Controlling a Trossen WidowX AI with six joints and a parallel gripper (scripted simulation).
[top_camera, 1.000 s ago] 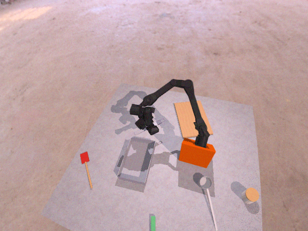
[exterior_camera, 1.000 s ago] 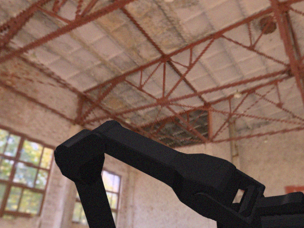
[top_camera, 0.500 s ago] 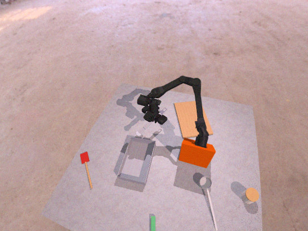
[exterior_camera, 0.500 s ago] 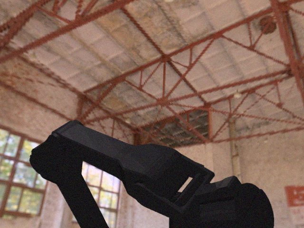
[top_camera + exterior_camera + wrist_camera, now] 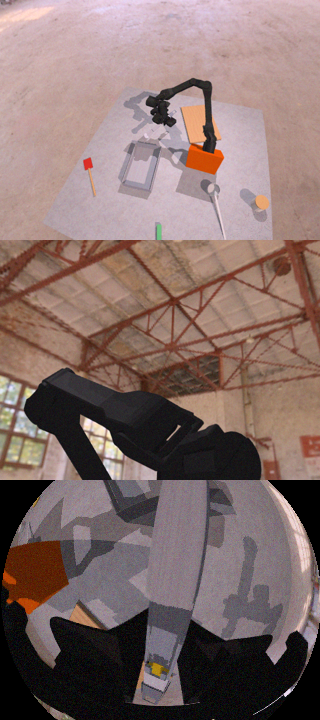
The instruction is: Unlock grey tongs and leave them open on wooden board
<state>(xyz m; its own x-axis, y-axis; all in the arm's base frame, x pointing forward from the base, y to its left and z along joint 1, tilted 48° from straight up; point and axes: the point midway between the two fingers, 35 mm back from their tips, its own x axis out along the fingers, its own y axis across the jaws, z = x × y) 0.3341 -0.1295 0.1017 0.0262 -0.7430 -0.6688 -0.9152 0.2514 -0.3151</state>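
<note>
The grey tongs (image 5: 172, 113) (image 5: 177, 555) are held in the air, off the roasting tin (image 5: 136, 186) (image 5: 137, 511). My gripper (image 5: 163, 123) (image 5: 162, 614) is shut on them, with a finger on each side. In the wrist view their broad arm runs up past the fingers, and the hinge end with its yellow lock piece (image 5: 158, 669) is at the bottom. In the top view the arm hides their middle; their tilt and how far the arms stand apart cannot be told. The wooden board (image 5: 197, 124) (image 5: 86, 616) lies right of the gripper in the top view.
An orange block (image 5: 202, 160) (image 5: 37, 572) stands by the arm's base, just in front of the board. A red-headed spatula (image 5: 88, 163) lies left of the tin. A strainer (image 5: 213, 189), a wood-topped cylinder (image 5: 261, 202) and a green bar (image 5: 158, 231) are nearer the front.
</note>
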